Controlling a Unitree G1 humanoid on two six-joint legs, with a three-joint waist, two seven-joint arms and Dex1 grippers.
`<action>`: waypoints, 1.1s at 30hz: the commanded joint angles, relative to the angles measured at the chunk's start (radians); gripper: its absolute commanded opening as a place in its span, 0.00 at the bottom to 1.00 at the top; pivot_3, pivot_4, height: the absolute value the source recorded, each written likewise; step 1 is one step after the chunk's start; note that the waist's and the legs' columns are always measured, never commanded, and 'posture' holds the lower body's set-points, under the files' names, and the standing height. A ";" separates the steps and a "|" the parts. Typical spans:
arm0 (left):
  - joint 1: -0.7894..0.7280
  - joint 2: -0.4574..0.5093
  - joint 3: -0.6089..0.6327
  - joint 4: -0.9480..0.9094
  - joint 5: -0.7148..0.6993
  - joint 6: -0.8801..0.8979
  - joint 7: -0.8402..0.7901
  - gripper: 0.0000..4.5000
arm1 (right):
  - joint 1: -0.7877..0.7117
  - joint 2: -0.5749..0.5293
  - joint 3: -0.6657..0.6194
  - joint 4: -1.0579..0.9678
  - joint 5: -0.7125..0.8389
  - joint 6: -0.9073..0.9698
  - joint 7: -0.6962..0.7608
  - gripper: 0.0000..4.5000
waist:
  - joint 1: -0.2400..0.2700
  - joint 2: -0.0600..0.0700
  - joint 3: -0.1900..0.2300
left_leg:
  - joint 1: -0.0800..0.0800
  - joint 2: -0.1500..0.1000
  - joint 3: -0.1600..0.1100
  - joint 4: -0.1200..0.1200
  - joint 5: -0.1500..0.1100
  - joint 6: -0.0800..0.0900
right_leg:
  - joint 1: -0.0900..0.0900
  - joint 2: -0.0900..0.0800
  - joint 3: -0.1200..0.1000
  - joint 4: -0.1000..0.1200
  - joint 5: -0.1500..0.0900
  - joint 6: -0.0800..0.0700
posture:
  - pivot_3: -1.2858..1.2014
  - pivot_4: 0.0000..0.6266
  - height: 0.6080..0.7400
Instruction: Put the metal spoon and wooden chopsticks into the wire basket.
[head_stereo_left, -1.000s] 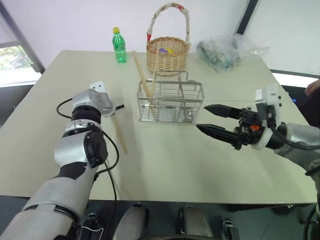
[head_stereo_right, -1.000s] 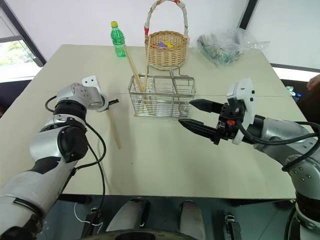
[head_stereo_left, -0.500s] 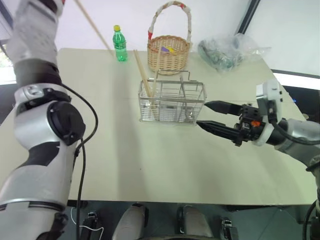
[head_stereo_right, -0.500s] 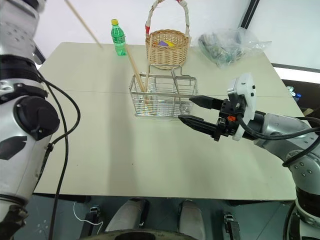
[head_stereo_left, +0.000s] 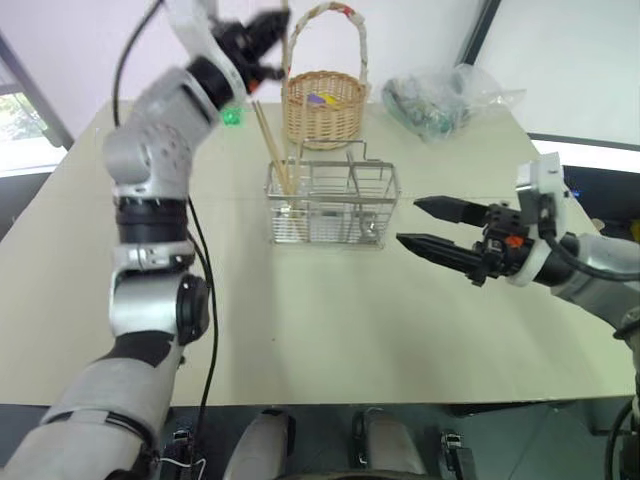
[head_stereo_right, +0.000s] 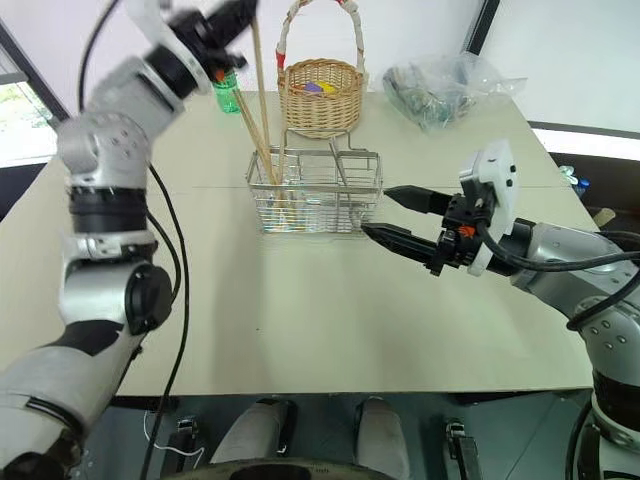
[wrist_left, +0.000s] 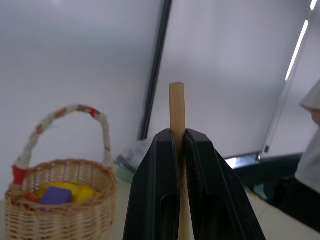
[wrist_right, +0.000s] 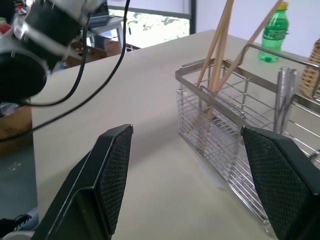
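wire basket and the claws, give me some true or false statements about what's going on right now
1. The left claw is shut on a wooden chopstick. True.
2. The right claw grips the wire basket. False: it is open and holds nothing, to the basket's right.
3. Wooden chopsticks already stand leaning in the wire basket. True.
4. The held chopstick lies flat on the table. False: the left claw holds it raised above the table, over the basket's left end.
5. The wicker basket stands in front of the wire basket, nearer the robot. False: it stands behind it, farther from the robot.
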 joint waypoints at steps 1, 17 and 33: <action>0.051 -0.030 -0.002 -0.057 0.027 -0.099 0.015 0.00 | 0.005 0.010 -0.052 -0.026 0.034 -0.015 -0.027 0.79 | 0.000 0.000 0.000 | 0.000 0.000 0.000 0.000 0.000 0.000 | 0.000 0.000 0.000 0.000 0.000 0.000 | 0.52 0.24 0.50; 0.126 0.029 0.009 -0.229 -0.046 -0.004 -0.068 0.99 | -0.008 -0.015 -0.049 0.025 0.014 -0.028 0.003 0.79 | -0.002 0.000 0.000 | 0.000 0.001 0.000 0.000 0.000 0.000 | 0.000 0.001 0.000 -0.001 0.000 0.000 | 0.52 0.24 0.50; 0.415 0.836 -0.026 -0.306 0.007 -0.014 -0.785 0.99 | -0.032 -0.120 0.032 0.245 -0.290 -0.198 0.286 0.79 | -0.006 0.007 0.003 | 0.000 0.002 0.000 -0.002 0.000 0.000 | -0.001 0.001 0.000 -0.002 -0.003 -0.005 | 0.52 0.24 0.50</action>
